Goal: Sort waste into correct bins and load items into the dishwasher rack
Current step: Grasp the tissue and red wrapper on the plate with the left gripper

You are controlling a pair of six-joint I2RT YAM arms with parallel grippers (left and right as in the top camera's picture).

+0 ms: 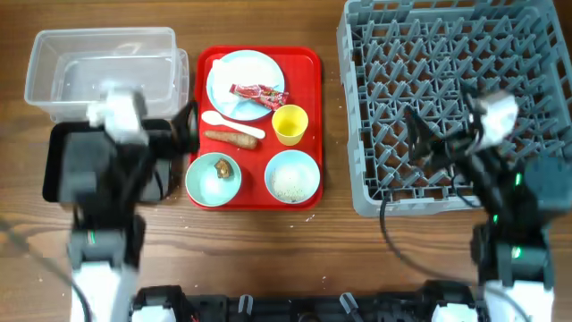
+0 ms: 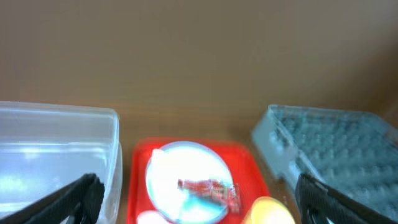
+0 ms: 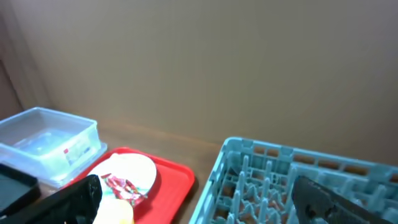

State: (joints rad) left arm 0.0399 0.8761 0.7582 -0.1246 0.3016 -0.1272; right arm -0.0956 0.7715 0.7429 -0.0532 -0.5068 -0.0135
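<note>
A red snack wrapper [image 1: 257, 92] lies on the pale plate [image 1: 246, 76] on a red tray. A white spoon [image 1: 232, 124] and the carrot-like root [image 1: 231, 137] lie below it, beside the yellow cup [image 1: 290, 123]. The mint bowl [image 1: 213, 179] holds a brown lump [image 1: 222, 167]. The other bowl [image 1: 292, 176] holds rice. My left gripper [image 1: 186, 130] is open and empty at the tray's left edge, facing the plate [image 2: 186, 174]. My right gripper [image 1: 420, 134] is open and empty above the grey rack [image 1: 456, 54]. A white tissue lies on the plate too.
The clear tub [image 1: 103, 63] stands at the back left, with the black tray [image 1: 71, 165] in front of it under my left arm. The red tray [image 1: 308, 72] lies between the bins and the rack. The rack [image 3: 280, 168] fills the right side.
</note>
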